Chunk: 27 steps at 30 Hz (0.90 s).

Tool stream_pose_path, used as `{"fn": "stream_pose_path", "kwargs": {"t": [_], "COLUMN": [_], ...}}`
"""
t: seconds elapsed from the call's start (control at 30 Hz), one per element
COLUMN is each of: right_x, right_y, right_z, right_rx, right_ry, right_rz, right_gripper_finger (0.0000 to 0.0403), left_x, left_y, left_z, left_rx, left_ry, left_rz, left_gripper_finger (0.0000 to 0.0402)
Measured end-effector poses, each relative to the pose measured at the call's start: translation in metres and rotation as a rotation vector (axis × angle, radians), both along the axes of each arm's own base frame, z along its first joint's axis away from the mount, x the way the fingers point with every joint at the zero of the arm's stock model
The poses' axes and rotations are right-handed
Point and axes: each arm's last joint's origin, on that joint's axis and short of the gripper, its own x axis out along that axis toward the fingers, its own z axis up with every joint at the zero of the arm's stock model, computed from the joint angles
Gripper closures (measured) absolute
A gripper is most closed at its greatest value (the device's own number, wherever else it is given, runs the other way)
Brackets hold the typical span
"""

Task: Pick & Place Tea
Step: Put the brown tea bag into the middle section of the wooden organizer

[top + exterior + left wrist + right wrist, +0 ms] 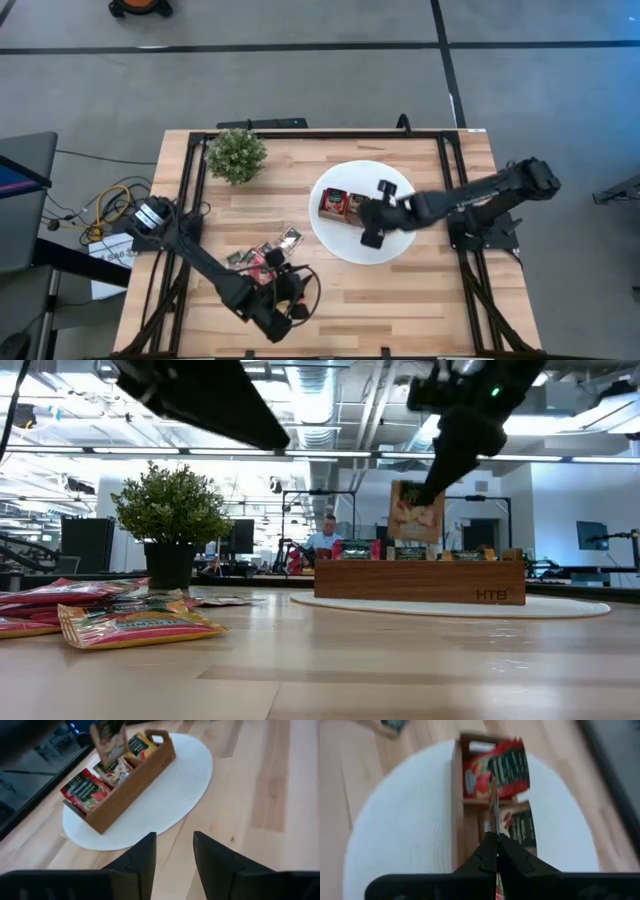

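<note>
My right gripper (366, 216) hovers over the brown wooden tray (340, 205), which stands on the white plate (395, 250), and is shut on a pale and red tea sachet (417, 510). That sachet hangs above the tray (420, 580), whose compartments hold red and orange sachets (85, 792). Several loose sachets (265, 255) lie flat on the table left of the plate. My left gripper (290, 300) is open, raised near the table's near edge, close to those loose sachets (130, 625), and touches nothing. My right gripper (496, 840) pinches one tea sachet by its upper edge (495, 812) between the two fingers, coming from above and slanting down. The sachet (111, 742) hangs upright below the fingers (440, 470), lifted clear above the tray's compartments.
A small green plant (236, 155) in a dark pot (170, 565) stands near the table's far left corner. A black frame runs along the table's edges (320, 133). Bare wood lies between the plate (175, 795) and the near edge. A person shows far off in the room (325, 535).
</note>
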Motion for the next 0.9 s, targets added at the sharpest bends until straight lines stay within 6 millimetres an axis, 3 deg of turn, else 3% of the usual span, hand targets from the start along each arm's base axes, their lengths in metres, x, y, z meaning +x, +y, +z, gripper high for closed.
{"fn": "stream_pose_path", "kwargs": {"t": [0.2,0.6,0.73,0.9], "right_x": [0.005,0.017,0.017,0.010], "right_y": [-0.036,-0.053,-0.057,-0.061], "right_z": [-0.007,-0.031,-0.032,-0.019], "right_rx": [0.111,0.222,0.204,0.054], "right_ry": [0.066,0.142,0.141,0.115], "right_rz": [0.004,0.017,-0.003,-0.088], "right_gripper_finger": [0.0402,0.0399,0.0361,0.0291], "left_x": [-0.009,-0.009,-0.009,-0.009], "left_y": [-0.011,-0.011,-0.011,-0.011], "left_z": [0.001,0.001,0.001,0.001], "left_rx": [0.020,0.023,0.026,0.026], "left_ry": [-0.030,-0.031,-0.032,-0.031], "left_rz": [-0.008,-0.008,-0.008,-0.008], "left_gripper_finger": [0.0287,0.0289,0.0289,0.0289]}}
